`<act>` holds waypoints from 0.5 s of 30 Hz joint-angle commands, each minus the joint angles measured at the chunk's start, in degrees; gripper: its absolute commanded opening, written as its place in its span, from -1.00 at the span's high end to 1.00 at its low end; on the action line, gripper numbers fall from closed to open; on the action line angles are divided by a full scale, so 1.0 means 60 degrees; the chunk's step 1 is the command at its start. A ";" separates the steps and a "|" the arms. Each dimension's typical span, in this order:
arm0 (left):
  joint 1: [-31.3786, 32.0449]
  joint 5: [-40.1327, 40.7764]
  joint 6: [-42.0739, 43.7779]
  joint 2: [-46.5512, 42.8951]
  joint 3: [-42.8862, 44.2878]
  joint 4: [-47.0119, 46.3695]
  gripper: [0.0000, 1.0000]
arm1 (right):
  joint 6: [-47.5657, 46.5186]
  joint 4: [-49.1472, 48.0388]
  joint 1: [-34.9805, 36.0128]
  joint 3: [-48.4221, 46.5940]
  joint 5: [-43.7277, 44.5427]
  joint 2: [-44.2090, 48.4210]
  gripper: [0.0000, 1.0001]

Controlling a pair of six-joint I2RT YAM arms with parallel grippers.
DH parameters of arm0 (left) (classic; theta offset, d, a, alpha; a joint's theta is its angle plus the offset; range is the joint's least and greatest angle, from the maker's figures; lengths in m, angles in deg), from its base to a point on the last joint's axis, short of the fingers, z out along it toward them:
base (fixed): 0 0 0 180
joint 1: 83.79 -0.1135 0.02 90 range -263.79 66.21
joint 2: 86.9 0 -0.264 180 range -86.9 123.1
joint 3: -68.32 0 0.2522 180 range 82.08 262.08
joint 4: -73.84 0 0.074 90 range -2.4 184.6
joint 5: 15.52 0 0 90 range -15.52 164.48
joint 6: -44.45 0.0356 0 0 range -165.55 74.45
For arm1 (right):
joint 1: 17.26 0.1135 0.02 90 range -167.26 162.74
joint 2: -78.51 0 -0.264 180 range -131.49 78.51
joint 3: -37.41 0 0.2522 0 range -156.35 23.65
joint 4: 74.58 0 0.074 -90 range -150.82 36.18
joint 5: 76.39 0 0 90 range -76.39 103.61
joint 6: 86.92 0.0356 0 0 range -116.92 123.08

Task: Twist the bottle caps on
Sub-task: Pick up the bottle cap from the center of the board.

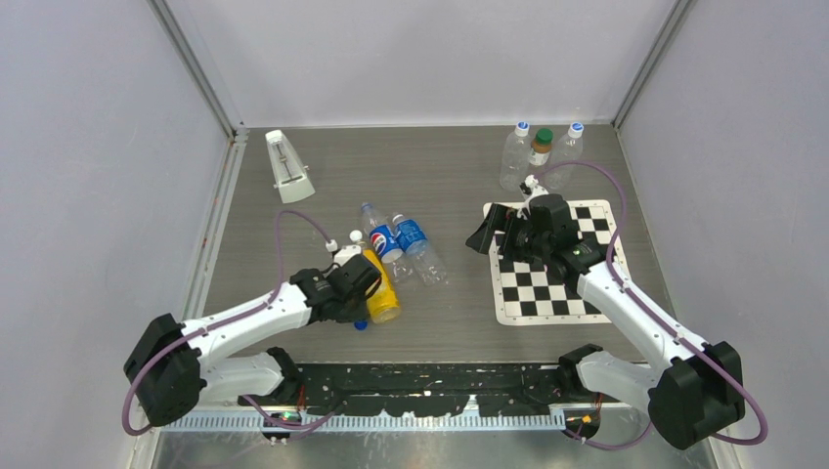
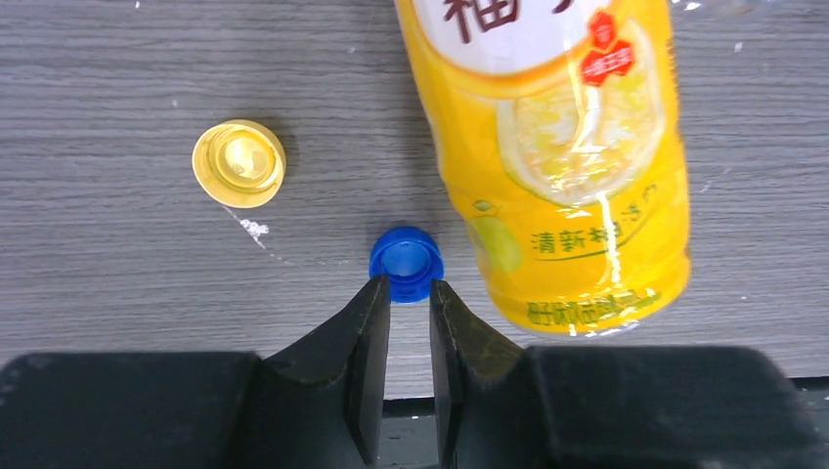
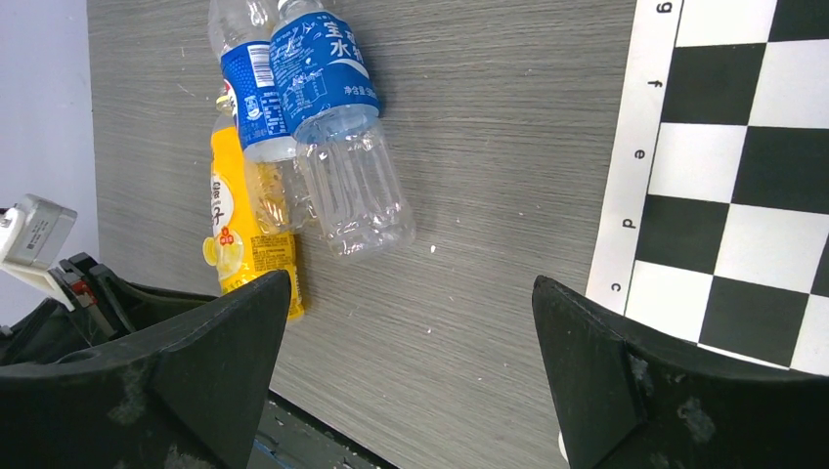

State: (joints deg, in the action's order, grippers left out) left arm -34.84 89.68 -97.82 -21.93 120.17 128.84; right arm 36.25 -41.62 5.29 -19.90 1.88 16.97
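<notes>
One blue cap, one yellow cap

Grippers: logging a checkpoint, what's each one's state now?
Left gripper: narrowly open, empty, tips at the small round blue plastic cap.
Right gripper: wide open, empty.

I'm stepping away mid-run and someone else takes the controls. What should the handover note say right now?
Left gripper: jaws narrowly parted, tips at the blue cap, holding nothing.
Right gripper: wide open, empty, by the chessboard mat.
Yellow cap: loose on the table, beside the blue cap.
Yellow bottle lies next to the caps, two blue-labelled bottles against it.
White cap: at the top end of the yellow bottle.
Done: neither loose cap is on a bottle.
Left: pick up each cap and screw it on.
</notes>
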 commanded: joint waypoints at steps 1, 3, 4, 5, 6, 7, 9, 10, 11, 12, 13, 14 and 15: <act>-0.0151 -0.0025 -0.0110 0.0177 -0.0356 -0.0015 0.54 | 0.0072 -0.0434 0.0051 -0.0101 -0.0124 -0.0106 -1.00; -0.0183 -0.0004 -0.0121 0.0288 -0.0466 -0.0116 0.56 | 0.0066 -0.0436 0.0051 -0.0107 -0.0125 -0.0123 -1.00; -0.0201 0.0031 -0.0121 0.0345 -0.0500 -0.0143 0.56 | 0.0064 -0.0434 0.0051 -0.0109 -0.0126 -0.0124 -1.00; -0.0227 0.0054 -0.0114 0.0379 -0.0532 -0.0199 0.57 | 0.0058 -0.0450 0.0051 -0.0109 -0.0126 -0.0127 -1.00; -0.0251 0.0082 -0.0089 0.0422 -0.0556 -0.0257 0.57 | 0.0065 -0.0456 0.0051 -0.0113 -0.0137 -0.0147 -1.00; -0.0292 0.0080 -0.0048 0.0480 -0.0605 -0.0362 0.58 | 0.0059 -0.0467 0.0051 -0.0119 -0.0146 -0.0153 -1.00; -0.0410 -0.0031 0.0040 0.0662 -0.0703 -0.0627 0.60 | 0.0068 -0.0486 0.0051 -0.0115 -0.0174 -0.0189 -1.00; -0.0484 -0.0128 0.0088 0.0752 -0.0753 -0.0765 0.61 | 0.0079 -0.0495 0.0051 -0.0115 -0.0189 -0.0214 -1.00; -0.0526 -0.0211 0.0121 0.0846 -0.0781 -0.0883 0.62 | 0.0073 -0.0499 0.0044 -0.0112 -0.0196 -0.0216 -1.00; -0.0528 -0.0249 0.0140 0.0932 -0.0794 -0.0993 0.63 | 0.0076 -0.0502 0.0055 -0.0114 -0.0198 -0.0217 -1.00; -0.0539 -0.0296 0.0155 0.1028 -0.0796 -0.1073 0.64 | 0.0072 -0.0504 0.0059 -0.0112 -0.0191 -0.0217 -1.00; -0.0541 -0.0339 0.0170 0.1115 -0.0798 -0.1161 0.65 | 0.0050 -0.0505 0.0055 -0.0092 -0.0188 -0.0206 -1.00; -0.0539 -0.0381 0.0184 0.1202 -0.0807 -0.1268 0.66 | 0.0044 -0.0505 0.0052 -0.0086 -0.0192 -0.0204 -1.00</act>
State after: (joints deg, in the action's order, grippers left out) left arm -37.69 88.31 -97.52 -17.08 116.06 125.41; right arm 36.25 -42.40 5.29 -19.90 1.42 15.72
